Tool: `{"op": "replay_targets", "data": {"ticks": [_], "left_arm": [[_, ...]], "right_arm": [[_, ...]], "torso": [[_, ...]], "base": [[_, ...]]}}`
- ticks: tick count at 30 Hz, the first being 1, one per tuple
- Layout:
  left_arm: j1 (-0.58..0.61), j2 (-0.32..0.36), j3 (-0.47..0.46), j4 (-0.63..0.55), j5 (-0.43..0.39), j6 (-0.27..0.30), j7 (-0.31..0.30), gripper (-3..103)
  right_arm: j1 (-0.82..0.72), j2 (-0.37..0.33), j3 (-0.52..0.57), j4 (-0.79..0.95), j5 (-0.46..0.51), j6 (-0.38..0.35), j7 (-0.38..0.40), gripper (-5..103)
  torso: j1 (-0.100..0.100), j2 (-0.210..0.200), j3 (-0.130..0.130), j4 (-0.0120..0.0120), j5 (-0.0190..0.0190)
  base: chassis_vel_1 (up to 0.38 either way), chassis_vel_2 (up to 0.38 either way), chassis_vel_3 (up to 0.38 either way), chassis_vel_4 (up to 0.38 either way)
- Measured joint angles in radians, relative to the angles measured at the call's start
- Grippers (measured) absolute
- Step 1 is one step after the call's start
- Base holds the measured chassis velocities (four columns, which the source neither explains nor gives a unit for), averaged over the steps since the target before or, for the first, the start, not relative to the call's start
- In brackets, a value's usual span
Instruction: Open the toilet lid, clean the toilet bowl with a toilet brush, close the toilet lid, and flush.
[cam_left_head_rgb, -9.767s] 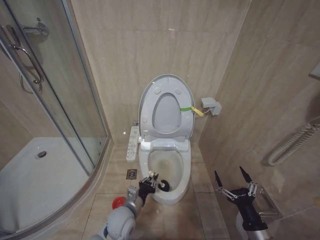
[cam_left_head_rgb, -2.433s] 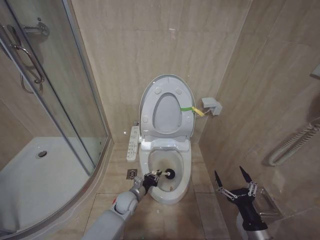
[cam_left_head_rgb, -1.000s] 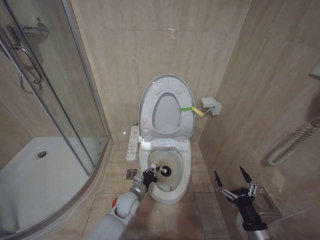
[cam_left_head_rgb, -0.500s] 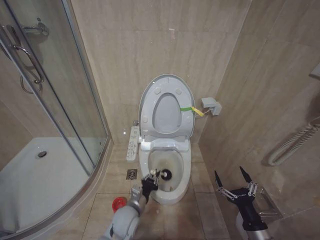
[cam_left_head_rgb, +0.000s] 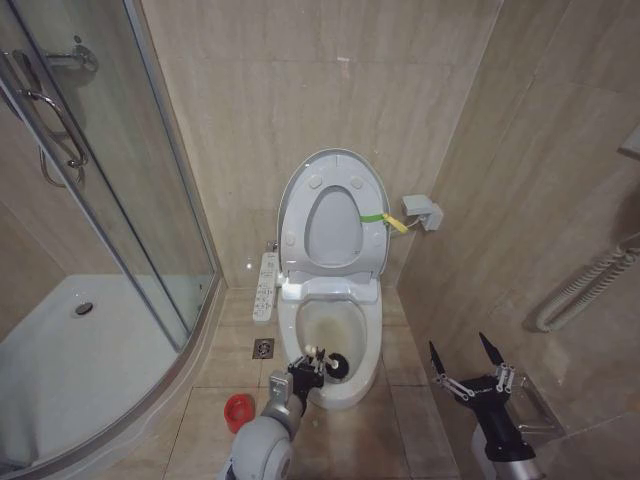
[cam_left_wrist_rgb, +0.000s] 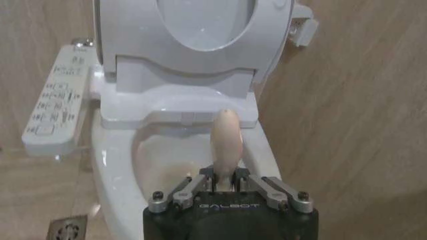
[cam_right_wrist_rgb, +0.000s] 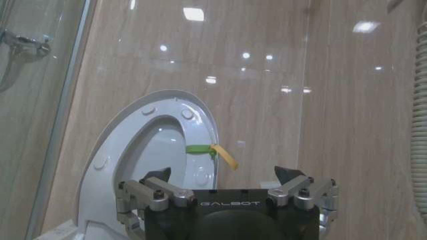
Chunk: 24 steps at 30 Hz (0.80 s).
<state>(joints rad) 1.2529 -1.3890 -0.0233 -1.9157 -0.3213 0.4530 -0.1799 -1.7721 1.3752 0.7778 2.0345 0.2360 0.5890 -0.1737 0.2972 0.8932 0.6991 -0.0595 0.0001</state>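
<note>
**Op:** Where's the brush right now?

**Eng:** The toilet brush (cam_left_head_rgb: 334, 365) has its dark head at the near rim of the toilet bowl (cam_left_head_rgb: 345, 392), right at the front edge. Your left gripper (cam_left_head_rgb: 305, 369) is clamped on the pale handle; the left wrist view shows the jaws pinched narrow round the handle's shaft.

**Op:** What changed?

**Eng:** Half a second ago the head sat further in, over the stained middle of the bowl. It has now pulled toward you, and the arm has drawn back with it. A few seconds earlier it was at the front of the bowl. So you've swept near, centre, near. I'd judge scrubbing is well along, maybe ending.

**Op:** Lid?

**Eng:** The toilet lid (cam_left_head_rgb: 300, 195) is still up against the far wall, seat ring (cam_left_head_rgb: 335, 232) raised with it. Closing and flushing not yet done.

**Op:** Holder?

**Eng:** The red cup holder (cam_left_head_rgb: 238, 411) is on the floor left of the bowl, near your left arm.

**Op:** Right side?

**Eng:** Your right gripper (cam_left_head_rgb: 466, 368) is parked low right, fingers spread wide, holding nothing.
</note>
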Motion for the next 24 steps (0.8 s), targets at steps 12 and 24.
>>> {"op": "replay_targets", "data": {"ticks": [12,24], "left_arm": [[0.033,-0.012,-0.007,-0.013,-0.005,0.016,-0.032,18],[-0.109,0.021,-0.018,0.138,-0.155,0.01,-0.044,18]], "right_arm": [[0.0,0.0,0.0,0.0,0.0,0.0,0.0,100],[0.0,0.0,0.0,0.0,0.0,0.0,0.0,100]], "torso": [[0.0,0.0,0.0,0.0001,0.0],[0.0,0.0,0.0,0.0,-0.0003]], "base": [[0.0,0.0,0.0,0.0],[0.0,0.0,0.0,0.0]]}}
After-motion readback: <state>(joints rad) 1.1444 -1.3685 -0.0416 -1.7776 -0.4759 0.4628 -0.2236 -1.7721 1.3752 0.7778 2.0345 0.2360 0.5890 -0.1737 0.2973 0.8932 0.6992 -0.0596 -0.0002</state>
